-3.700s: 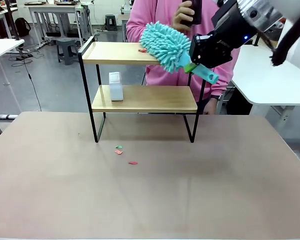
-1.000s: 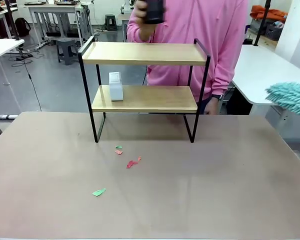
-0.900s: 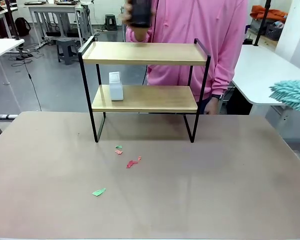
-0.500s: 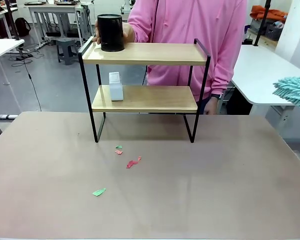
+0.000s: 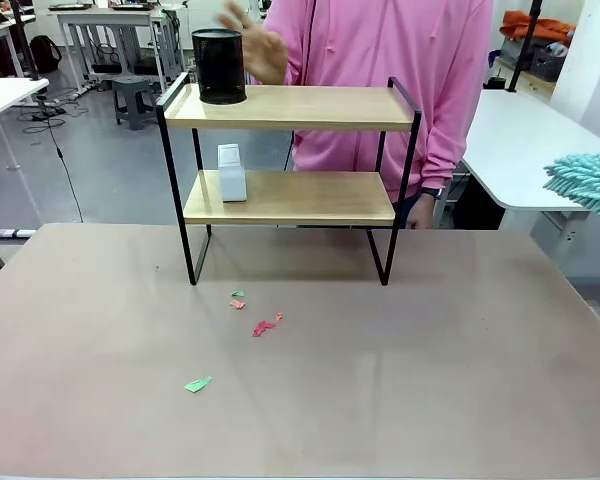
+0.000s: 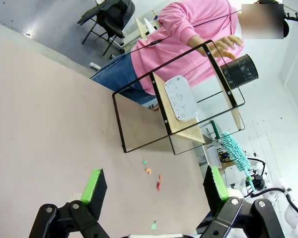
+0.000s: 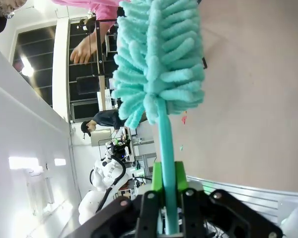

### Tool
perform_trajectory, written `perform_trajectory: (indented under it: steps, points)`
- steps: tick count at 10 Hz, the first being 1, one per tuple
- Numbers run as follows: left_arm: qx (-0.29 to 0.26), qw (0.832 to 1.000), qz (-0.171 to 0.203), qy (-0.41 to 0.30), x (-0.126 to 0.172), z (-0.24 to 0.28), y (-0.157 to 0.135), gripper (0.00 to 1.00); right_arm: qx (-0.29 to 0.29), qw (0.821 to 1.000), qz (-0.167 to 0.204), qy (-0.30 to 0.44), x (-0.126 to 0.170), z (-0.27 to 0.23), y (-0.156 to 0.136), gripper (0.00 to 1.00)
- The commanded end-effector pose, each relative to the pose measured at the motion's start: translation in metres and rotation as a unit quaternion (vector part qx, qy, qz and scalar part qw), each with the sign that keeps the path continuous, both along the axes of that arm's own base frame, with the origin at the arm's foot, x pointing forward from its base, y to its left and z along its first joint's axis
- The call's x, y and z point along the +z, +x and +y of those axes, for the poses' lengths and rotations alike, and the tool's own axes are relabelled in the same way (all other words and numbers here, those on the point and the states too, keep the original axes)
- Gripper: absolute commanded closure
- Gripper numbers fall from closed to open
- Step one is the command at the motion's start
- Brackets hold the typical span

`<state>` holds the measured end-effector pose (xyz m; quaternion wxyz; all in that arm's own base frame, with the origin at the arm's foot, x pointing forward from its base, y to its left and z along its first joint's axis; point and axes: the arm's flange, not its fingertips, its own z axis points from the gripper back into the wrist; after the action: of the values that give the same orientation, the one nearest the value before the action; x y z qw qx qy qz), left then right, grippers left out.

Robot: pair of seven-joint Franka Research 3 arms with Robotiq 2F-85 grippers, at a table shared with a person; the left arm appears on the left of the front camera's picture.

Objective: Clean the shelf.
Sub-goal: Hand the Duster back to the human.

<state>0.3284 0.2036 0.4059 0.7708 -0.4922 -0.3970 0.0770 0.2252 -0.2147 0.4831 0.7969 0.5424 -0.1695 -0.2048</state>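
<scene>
Left gripper (image 6: 155, 183): spread wide and empty, hanging over the table (image 5: 430, 380), aimed toward the shelf.
Right gripper (image 7: 165, 181): clamped on the thin handle of the teal duster (image 7: 159, 64), fluffy head pointing away from the fingers.
Duster position: off the right side of the table, well apart from the shelf.
Table front: red and green paper scraps (image 5: 265, 325) lying loose, just ahead of the shelf's legs.
Shelf (image 5: 310, 108): upright at the far middle of the table; no scraps to be seen on either board from the front.
Lower board: small white box (image 5: 231, 172) upright at the left end.
Top board: black mesh cup (image 5: 219, 66) at the left end, close to the corner of the frame.
Person's hand (image 5: 250, 45): raised just beside the cup's rim, apart from it, blurred.
Risk, cup: likely light and tall; a sideways sweep along the top board could tip it or push it over the edge.
Risk, hand: a fast return of the duster could meet the hand near the cup.
Risk, handle: thin and smooth; pressure on the fluffy head could swivel it between the pads.
</scene>
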Motion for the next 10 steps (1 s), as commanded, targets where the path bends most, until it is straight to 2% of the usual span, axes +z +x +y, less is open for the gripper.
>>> perform_trajectory:
  steps: [1,2,3,4,5,6,7,8,10]
  points:
    - [0.003,1.000,-0.017,-0.002,-0.002,-0.003,-0.001,0.00,0.006,1.000,0.003,-0.002,0.003,-0.001,-0.001,1.00]
    - [0.000,1.000,0.000,0.000,0.000,0.000,0.000,0.00,0.000,1.000,0.000,0.000,0.000,0.000,0.000,0.87]
    - [-0.049,0.998,-0.035,-0.001,0.023,-0.026,0.000,0.00,-0.023,0.999,-0.042,-0.023,0.020,-0.006,-0.004,0.87]
    - [-0.103,0.992,-0.070,-0.015,0.053,-0.058,0.009,0.00,0.010,0.993,-0.116,-0.028,0.058,-0.002,0.002,0.87]
    - [-0.150,0.984,-0.093,-0.009,0.079,-0.092,0.021,0.00,0.063,0.984,-0.166,-0.029,0.097,0.013,0.010,0.87]
    - [-0.211,0.971,-0.110,-0.019,0.099,-0.133,0.030,0.00,0.176,0.967,-0.184,-0.028,0.130,0.049,0.021,0.87]
    - [-0.252,0.961,-0.115,-0.019,0.108,-0.165,0.031,0.00,0.304,0.935,-0.179,-0.027,0.144,0.091,0.027,0.87]
    - [-0.282,0.951,-0.123,-0.028,0.112,-0.189,0.027,0.00,0.408,0.897,-0.169,-0.040,0.146,0.131,0.026,0.87]
    - [-0.376,0.919,-0.113,-0.032,0.105,-0.212,0.007,0.00,0.546,0.819,-0.173,-0.025,0.138,0.184,0.020,0.87]
